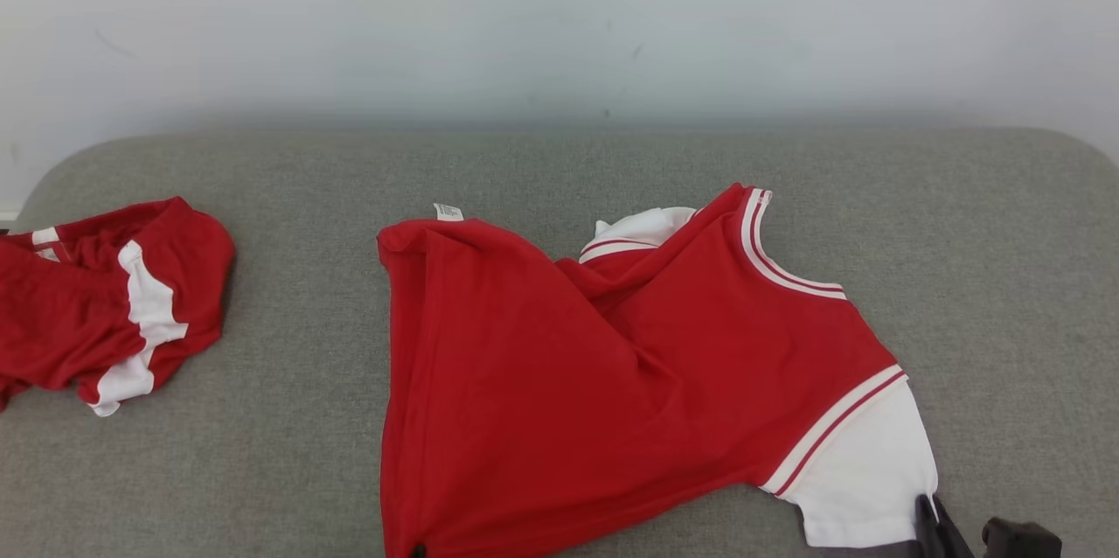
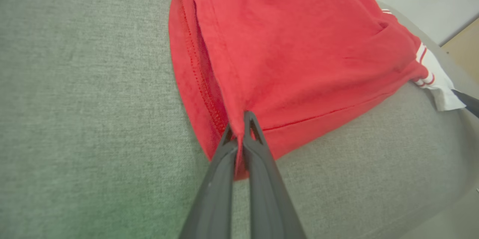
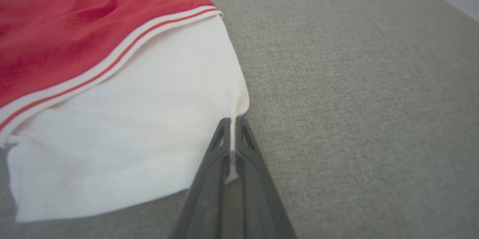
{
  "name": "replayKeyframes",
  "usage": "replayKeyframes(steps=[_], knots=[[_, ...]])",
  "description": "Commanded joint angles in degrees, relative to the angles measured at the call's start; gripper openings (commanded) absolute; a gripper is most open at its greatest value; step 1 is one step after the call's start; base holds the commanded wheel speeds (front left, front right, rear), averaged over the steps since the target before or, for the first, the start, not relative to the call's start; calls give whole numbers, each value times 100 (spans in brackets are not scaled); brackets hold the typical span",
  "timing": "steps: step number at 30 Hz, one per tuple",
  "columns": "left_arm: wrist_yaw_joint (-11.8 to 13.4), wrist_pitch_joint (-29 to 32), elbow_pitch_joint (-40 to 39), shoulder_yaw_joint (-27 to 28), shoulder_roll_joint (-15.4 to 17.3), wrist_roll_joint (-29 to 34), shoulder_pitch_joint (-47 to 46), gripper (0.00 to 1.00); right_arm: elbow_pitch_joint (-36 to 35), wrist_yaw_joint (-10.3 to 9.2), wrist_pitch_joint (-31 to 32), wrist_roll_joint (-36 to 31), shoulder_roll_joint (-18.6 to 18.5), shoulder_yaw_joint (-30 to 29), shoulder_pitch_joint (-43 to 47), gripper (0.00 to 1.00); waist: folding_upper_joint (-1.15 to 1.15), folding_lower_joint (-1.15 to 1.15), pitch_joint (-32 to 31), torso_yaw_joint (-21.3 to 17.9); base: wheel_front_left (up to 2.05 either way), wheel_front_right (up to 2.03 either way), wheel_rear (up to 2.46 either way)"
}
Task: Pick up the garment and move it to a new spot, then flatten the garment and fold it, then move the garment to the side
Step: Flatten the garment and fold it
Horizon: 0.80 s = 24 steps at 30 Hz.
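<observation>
Red rumpled garment, grey upholstery

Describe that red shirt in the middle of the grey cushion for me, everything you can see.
The red shirt is a soft-looking knit tee with red-and-white striped trim at the collar and sleeve seams; one white sleeve lies spread at the near right. A small white label sticks out at its far left corner. It lies rumpled, not flat, on the grey cushion, with a deep crease across its middle. The left tool pinches its red hem; the right tool pinches the white sleeve's edge.
</observation>
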Motion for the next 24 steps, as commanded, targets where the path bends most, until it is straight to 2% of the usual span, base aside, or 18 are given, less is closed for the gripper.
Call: replayKeyframes(steps=[1, 8, 13, 19, 24], knots=[[9, -42, -182, 65, 82, 16, 121, 0, -108, -16, 23, 82, 35, 65, 245, 0, 0, 0, -63, 17, 0, 0, 0], [164, -47, -910, 262, 273, 37, 243, 0, -920, -16, 68, 507, 54, 355, 556, 0, 0, 0, -129, -62, 0, 0, 0], [157, 205, -1412, 401, 438, -76, -190, 0, -1791, -16, 418, 1058, -44, 548, 461, 0, 0, 0, -111, -151, 0, 0, 0], [10, 859, -1876, 416, 900, -90, -1598, 0, -2619, -16, 1015, 1601, -217, 625, -330, 0, 0, 0, 221, -257, 0, 0, 0], [-28, 1527, -2070, 63, 1477, -212, -3322, 0, -2994, -15, 1436, 1770, -233, 664, -1806, 0, 0, 0, 848, -428, 0, 0, 0]])
